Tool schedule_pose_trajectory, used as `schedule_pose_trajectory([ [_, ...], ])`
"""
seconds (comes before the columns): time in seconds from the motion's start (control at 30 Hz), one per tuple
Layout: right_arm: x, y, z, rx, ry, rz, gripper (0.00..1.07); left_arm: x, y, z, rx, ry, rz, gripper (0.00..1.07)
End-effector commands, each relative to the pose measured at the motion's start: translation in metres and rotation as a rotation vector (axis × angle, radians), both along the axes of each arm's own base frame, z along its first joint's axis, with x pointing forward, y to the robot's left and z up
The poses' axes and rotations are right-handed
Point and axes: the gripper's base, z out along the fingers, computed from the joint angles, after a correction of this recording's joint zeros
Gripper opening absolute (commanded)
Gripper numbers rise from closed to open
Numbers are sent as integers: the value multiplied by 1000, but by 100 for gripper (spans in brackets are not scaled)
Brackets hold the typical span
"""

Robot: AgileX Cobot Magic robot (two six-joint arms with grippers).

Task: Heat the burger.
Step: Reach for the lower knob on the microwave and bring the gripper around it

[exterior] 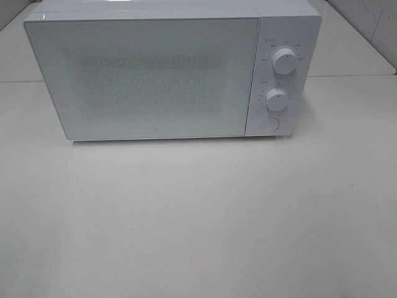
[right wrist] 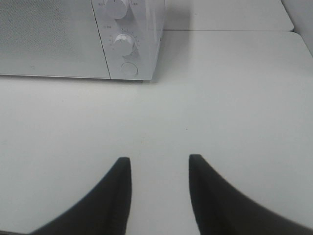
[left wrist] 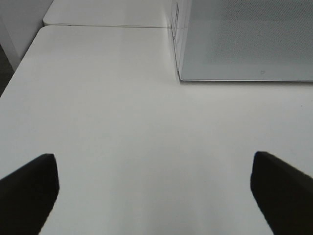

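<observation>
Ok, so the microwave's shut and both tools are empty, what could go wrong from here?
The microwave door shows no handle, only a round button just under the lower knob; a slightly high press by the right tool might turn that knob instead.
No burger shows in any view, so whether it is inside cannot be checked.
The door might swing out toward the left tool.

This is looking like a lab bench posing as a kitchen corner. A white microwave (exterior: 149, 74), with an upper dial (exterior: 284, 61), a lower dial (exterior: 276, 99) and a round button (exterior: 268, 124), is standing ahead of both sets of jaws and lending the kitchen note. It is sitting on a plain white table (exterior: 198, 217), which is butting against a second table (left wrist: 107, 14) beyond the left jaws. Black robot jaws are hovering over that white top, giving the lab feel.
</observation>
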Motion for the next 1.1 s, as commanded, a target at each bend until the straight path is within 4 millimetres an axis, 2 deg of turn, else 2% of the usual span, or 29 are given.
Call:
schedule_pose_trajectory([
  [0.03, -3, 0, -1, -7, -26, 0, 42, -3, 0, 0, -5, -22, 8, 101],
  [1.0, -3, 0, -1, -7, -26, 0, 42, -3, 0, 0, -5, -22, 8, 101],
  [1.1, -3, 0, -1, -7, -26, 0, 45, -3, 0, 0, -5, -22, 8, 101],
])
